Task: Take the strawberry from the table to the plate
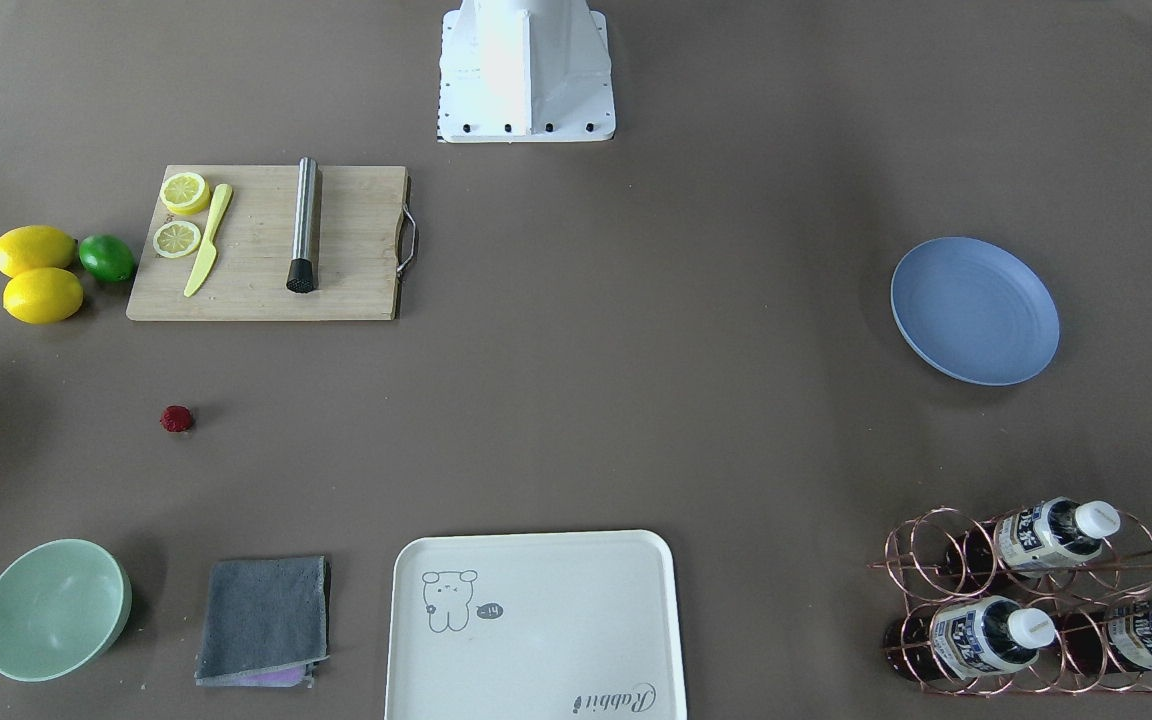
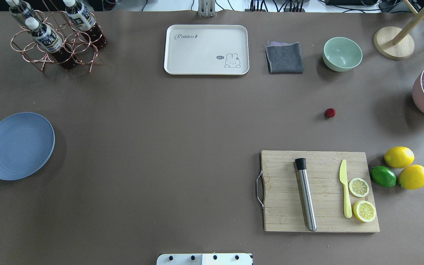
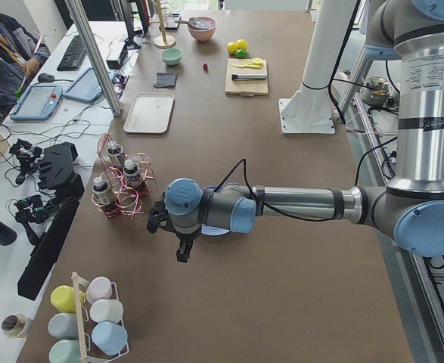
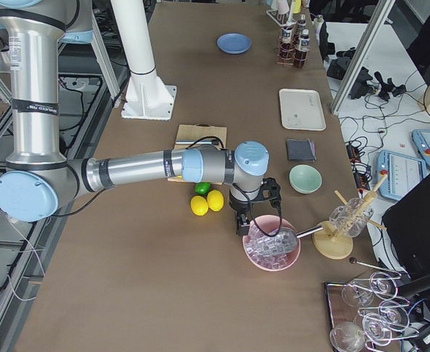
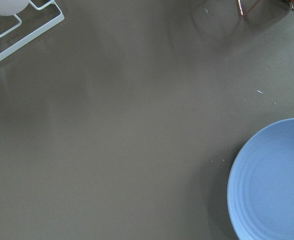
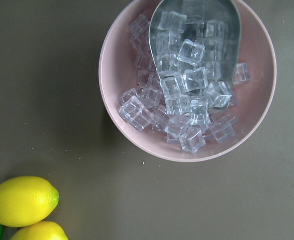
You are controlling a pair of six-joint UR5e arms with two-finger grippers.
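**Front-facing view.** The strawberry (image 1: 176,419) lies alone on the bare table (image 1: 576,420) in the lower left of the frame. It is below the cutting board (image 1: 266,243) and above the green bowl (image 1: 54,608). The plate (image 1: 974,310) sits at right of centre, empty and well apart from the berry. No arm is in frame.

**Overhead view.** The layout is mirrored: the berry is at right of middle and the plate is at the left edge. The fruit therefore sits on the robot's right side and its target on the left. Judged from this, the carry must span most of the table.

**Exterior left.** The near arm reaches out low, with the left gripper (image 3: 182,253) hanging near the plate and the bottle rack (image 3: 119,181). It cannot be told from here whether its fingers are spread or pressed together. The berry is a red speck in the upper middle of the frame.

**Exterior right.** The right gripper (image 4: 244,224) hangs at the rim of the pink ice bowl (image 4: 253,258), close to the lemons (image 4: 207,202). Its finger state cannot be told here either.

**Left wrist.** The edge of the plate shows in the lower right corner, and no fingers are in frame.

**Right wrist.** Ice cubes and a metal scoop (image 6: 197,20) fill the bowl, and the lemons are at lower left. No strawberry is visible, so this gripper is likely not yet over it. The pick looks not yet begun.
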